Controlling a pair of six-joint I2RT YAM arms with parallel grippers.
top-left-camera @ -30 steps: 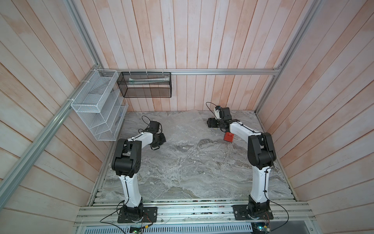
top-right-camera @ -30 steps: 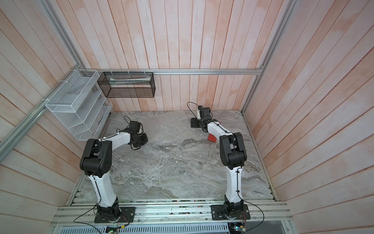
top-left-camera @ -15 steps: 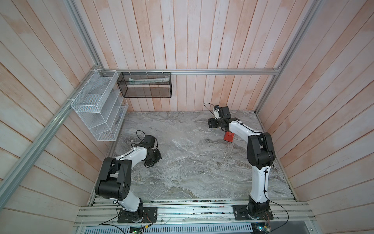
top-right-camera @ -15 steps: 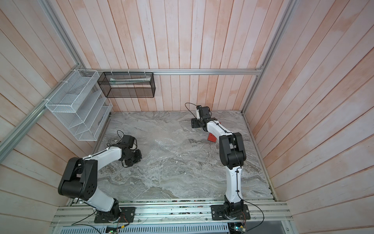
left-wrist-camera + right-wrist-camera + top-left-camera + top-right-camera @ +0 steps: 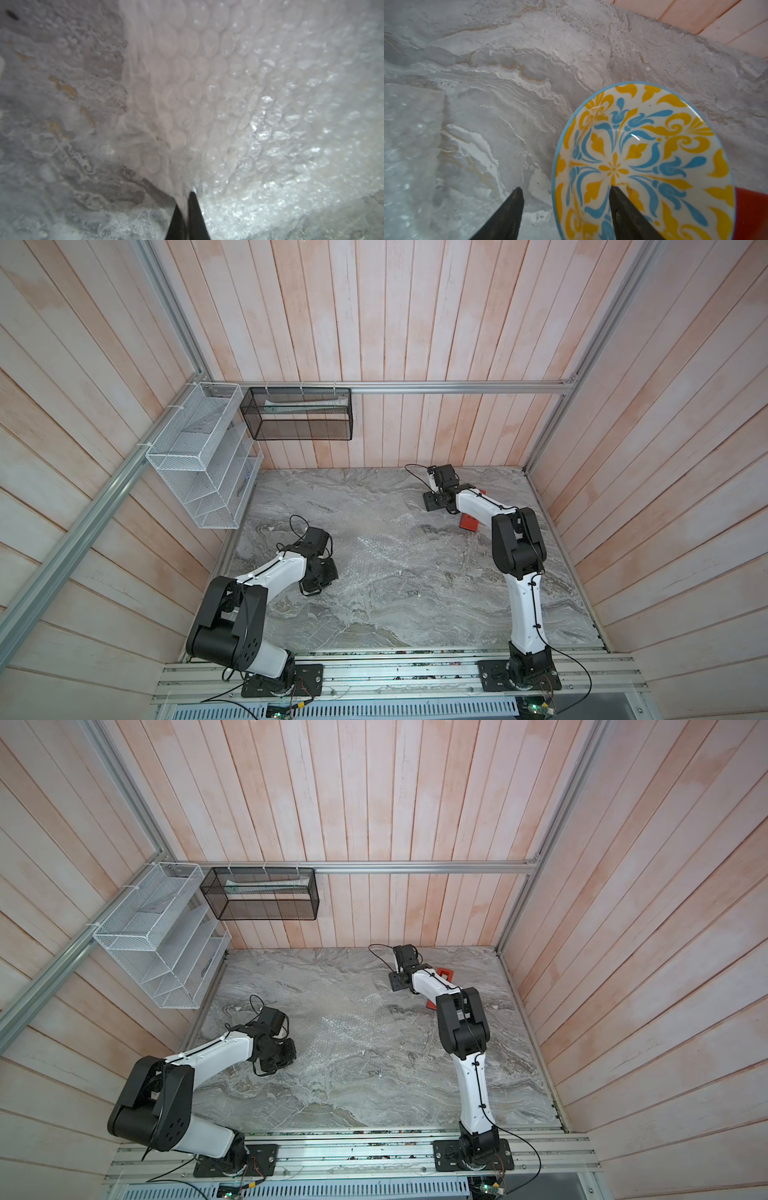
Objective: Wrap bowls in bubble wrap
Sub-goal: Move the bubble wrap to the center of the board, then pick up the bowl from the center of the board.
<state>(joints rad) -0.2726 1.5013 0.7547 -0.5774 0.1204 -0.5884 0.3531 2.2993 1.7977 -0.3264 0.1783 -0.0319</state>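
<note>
Fig. Sheet dragged, bowl approached. Over the last sec. my left gripper [image 5: 185, 199], pressed together on a bunched corner of the bubble wrap [image 5: 207, 93], travelled from the back-left part of the table [image 5: 415, 614] toward its front-left, pulling the sheet w/ it. In a top view the bubble wrap [image 5: 386, 547] lay spread over the table's middle, its front-left corner at my left wrist. Meanwhile my right gripper [image 5: 565, 188] tilted and came down a little in the table's back-right part and narrowed its jaws, which were still apart. One of its fingers [image 5: 623, 207] hung over the inside of the bowl [image 5: 643, 162] and the other over bare marble outside, i.e. astride the rim w/o a visible pinch. The bowl sat on the table just beside the red tape dispenser [image 5: 749, 207], w/ bare marble btwn it and the sheet's edge; the top views hid it under my right wrist. Meaning for the task (my judgement): the sheet was being laid out as a landing area and the bowl was about to be taken by its rim, so nothing was wrapped yet. Next I'd need to close on the rim, lift, and carry the bowl to the sheet's centre.
</note>
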